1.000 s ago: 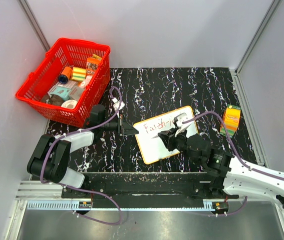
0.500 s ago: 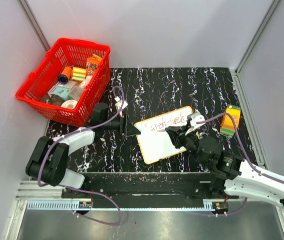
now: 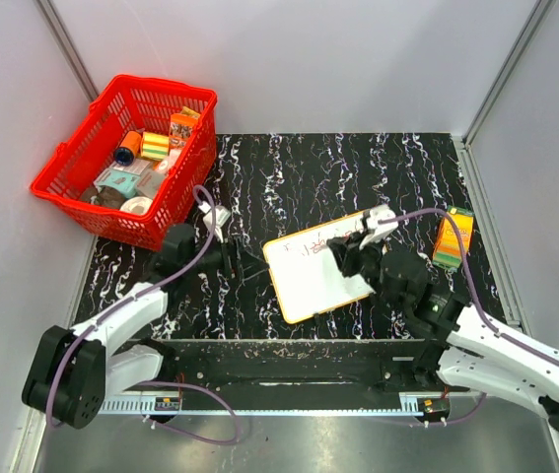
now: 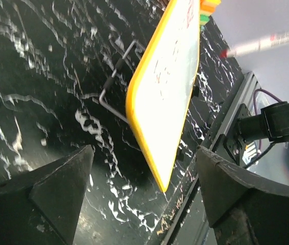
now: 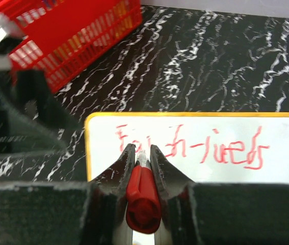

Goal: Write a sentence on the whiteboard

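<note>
Black table (image 3: 309, 177), veined in white and enclosed by grey walls (image 3: 309, 59). At its far left corner stands a red basket (image 3: 161, 91) of open mesh, jutting beyond the table's edge. Inside lie an orange carton (image 3: 184, 124), a yellow-green pack (image 3: 155, 145), a blue-and-orange roll (image 3: 127, 150), a teal box (image 3: 116, 180) and a white round item (image 3: 137, 205). An orange box (image 3: 455, 237) with a green end lies near the right edge. A metal rail (image 3: 289, 404) runs along the near side.
</note>
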